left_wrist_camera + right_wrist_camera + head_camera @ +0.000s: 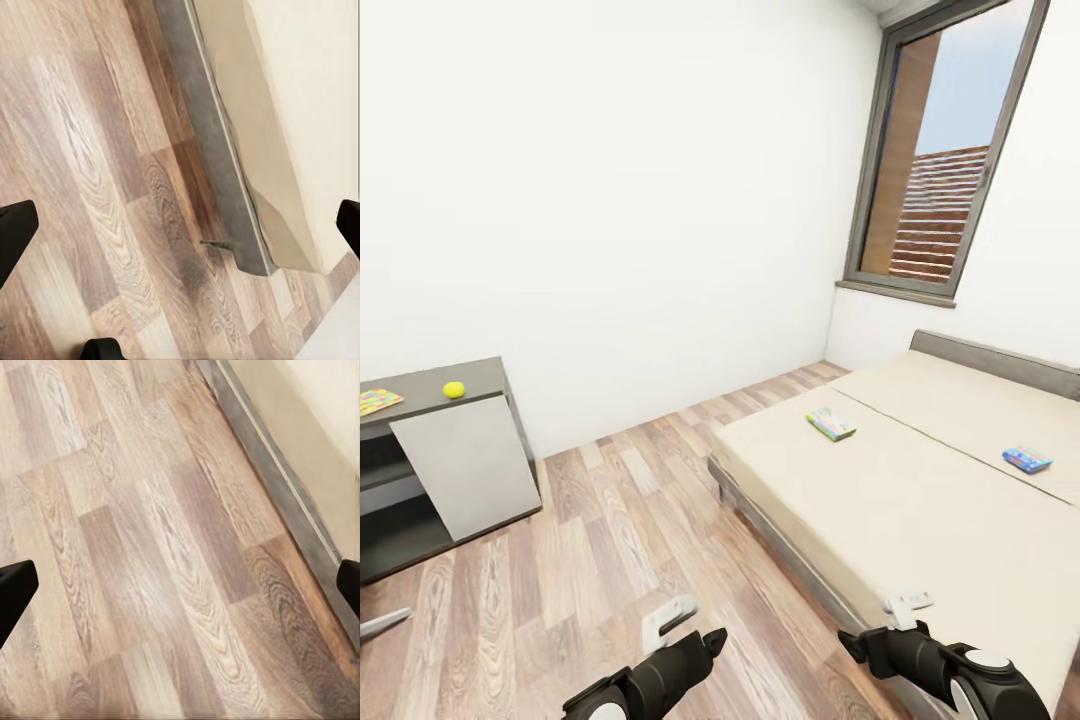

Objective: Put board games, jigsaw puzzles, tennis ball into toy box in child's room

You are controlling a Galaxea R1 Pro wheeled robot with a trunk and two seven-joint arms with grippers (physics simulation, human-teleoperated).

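Far left: dark grey side table (420,395) carrying a multicoloured jigsaw puzzle (376,401) at its edge and, near it, the tennis ball (453,390). Centre: wood-plank floor (610,530). Lower centre: left gripper (672,618) over the floor, fingers (15,232) spread wide, holding nothing. Right of it: right gripper (908,603) at the bed's near edge, its fingers (15,589) likewise parted and empty. Right: beige bed (920,500) bearing two board games well apart, a green-edged box (831,424) and a blue box (1027,459). Upper right: window (945,150).
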